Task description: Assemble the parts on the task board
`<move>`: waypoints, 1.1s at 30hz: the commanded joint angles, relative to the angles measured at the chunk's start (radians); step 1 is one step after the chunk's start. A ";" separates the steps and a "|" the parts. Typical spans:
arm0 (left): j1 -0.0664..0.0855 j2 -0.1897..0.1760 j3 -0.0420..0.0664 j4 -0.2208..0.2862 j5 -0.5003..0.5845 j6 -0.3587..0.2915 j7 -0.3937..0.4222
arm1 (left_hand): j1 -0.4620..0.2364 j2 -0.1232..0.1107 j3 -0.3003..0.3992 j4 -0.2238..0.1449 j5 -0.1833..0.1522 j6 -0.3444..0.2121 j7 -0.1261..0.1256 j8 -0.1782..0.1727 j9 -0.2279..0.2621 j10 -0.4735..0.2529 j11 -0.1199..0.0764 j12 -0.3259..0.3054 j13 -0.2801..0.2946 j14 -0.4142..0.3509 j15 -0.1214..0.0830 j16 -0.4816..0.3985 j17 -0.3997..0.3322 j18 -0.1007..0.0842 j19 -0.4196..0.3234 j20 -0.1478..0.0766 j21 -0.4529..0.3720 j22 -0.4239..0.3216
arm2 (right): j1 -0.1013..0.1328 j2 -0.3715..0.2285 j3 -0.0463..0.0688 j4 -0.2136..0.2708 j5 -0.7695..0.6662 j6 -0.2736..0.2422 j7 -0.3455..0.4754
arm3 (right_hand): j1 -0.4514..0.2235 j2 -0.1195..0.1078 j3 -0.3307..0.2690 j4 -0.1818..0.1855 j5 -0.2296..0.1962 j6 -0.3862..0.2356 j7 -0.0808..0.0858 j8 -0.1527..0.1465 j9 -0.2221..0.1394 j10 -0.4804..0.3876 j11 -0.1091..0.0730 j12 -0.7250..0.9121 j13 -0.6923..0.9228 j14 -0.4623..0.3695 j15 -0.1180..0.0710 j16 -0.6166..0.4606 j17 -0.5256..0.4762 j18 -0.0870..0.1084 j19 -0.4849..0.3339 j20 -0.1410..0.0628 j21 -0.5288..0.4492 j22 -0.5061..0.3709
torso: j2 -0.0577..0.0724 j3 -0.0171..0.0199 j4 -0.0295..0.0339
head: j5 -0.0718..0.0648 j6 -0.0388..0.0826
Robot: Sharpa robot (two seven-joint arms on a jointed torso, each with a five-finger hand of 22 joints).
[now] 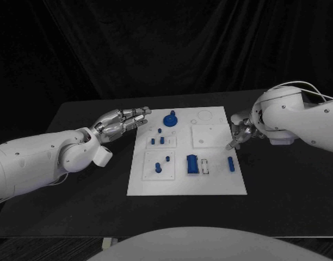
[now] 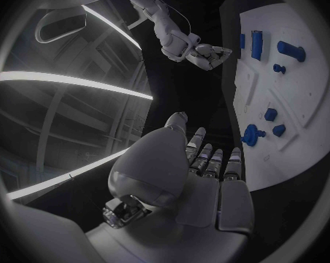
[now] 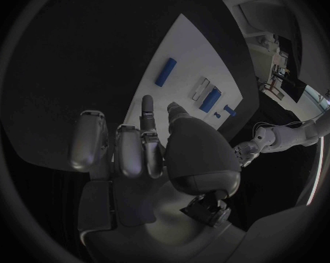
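1. The left hand (image 1: 122,124) hovers just off the left edge of the task board (image 1: 214,187), level with its far half. Its fingers lie close together, lightly curled, and hold nothing.
2. The right hand (image 1: 239,134) hangs at the board's right edge, about level with its middle, fingertips pointing down at the edge. It holds nothing; its fingers are slightly apart.
3. On the board, a round blue knobbed part (image 1: 170,119) stands at the far left. Small blue pegs (image 1: 157,141) stand just nearer, and more pegs (image 1: 158,167) nearer still.
4. A larger blue block (image 1: 191,163) sits near the board's middle, its long axis running from the far edge toward the near edge.
5. A loose blue bar (image 1: 230,163) lies flat by the board's right edge, just nearer than the right hand. Its long axis also runs far to near.
6. Judgement: both hands are empty beside the board, which fits either a stage with parts left to place or one with parts already seated.
7. Any pick of the bar would likely call for a pinch across its narrow sides.
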 commanded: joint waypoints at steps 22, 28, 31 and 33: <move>-0.001 0.004 0.001 0.000 0.004 0.012 0.006 | 0.012 -0.001 0.001 -0.007 0.007 0.004 0.001 0.004 0.001 -0.002 0.009 0.005 0.002 0.000 0.005 -0.004 -0.001 0.008 0.002 0.007 -0.003 -0.001 | -0.063 0.018 0.000 -0.027 0.054 -0.028 -0.031 | 0.010 -0.002 0.023 -0.046 0.019 0.014 0.000 -0.030 -0.009 0.101 -0.007 0.003 0.264 0.039 -0.008 -0.009 -0.017 0.004 0.021 -0.007 -0.044 0.161 | 0.000 0.0003 0.0001 | -0.003 0.000; -0.001 0.003 0.001 0.001 0.004 0.012 0.005 | 0.012 -0.001 0.001 -0.007 0.007 0.004 0.001 0.004 0.001 -0.002 0.009 0.005 0.002 0.000 0.005 -0.004 -0.001 0.008 0.002 0.007 -0.003 -0.001 | -0.070 0.023 0.000 -0.031 0.039 -0.034 -0.032 | 0.021 -0.007 0.034 -0.068 0.054 0.005 0.004 -0.039 -0.007 0.101 -0.005 0.003 0.264 0.037 -0.007 -0.014 -0.029 0.007 0.019 -0.007 -0.060 0.157 | 0.000 0.0002 0.0000 | -0.001 0.000; -0.001 0.002 0.001 0.002 0.004 0.012 0.005 | 0.012 -0.001 0.001 -0.007 0.007 0.004 0.001 0.004 0.001 -0.002 0.009 0.005 0.002 0.000 0.005 -0.004 -0.001 0.008 0.002 0.007 -0.003 -0.001 | -0.074 0.024 0.000 -0.031 0.026 -0.033 -0.033 | 0.021 -0.014 0.039 -0.080 0.081 -0.004 0.007 -0.045 -0.002 0.101 -0.002 0.003 0.264 0.035 -0.005 -0.019 -0.037 0.011 0.013 -0.005 -0.089 0.150 | 0.000 0.0002 0.0000 | 0.000 0.000; -0.001 0.002 0.001 0.002 0.004 0.012 0.004 | 0.012 -0.001 0.001 -0.007 0.007 0.004 0.001 0.004 0.001 -0.002 0.009 0.005 0.002 0.000 0.005 -0.004 -0.001 0.008 0.002 0.007 -0.003 -0.001 | -0.078 0.025 0.000 -0.033 0.017 -0.028 -0.034 | 0.018 -0.017 0.039 -0.083 0.085 -0.010 0.009 -0.048 -0.001 0.101 -0.001 0.003 0.264 0.034 -0.004 -0.021 -0.043 0.014 0.009 -0.004 -0.108 0.145 | 0.000 0.0002 0.0001 | -0.001 0.000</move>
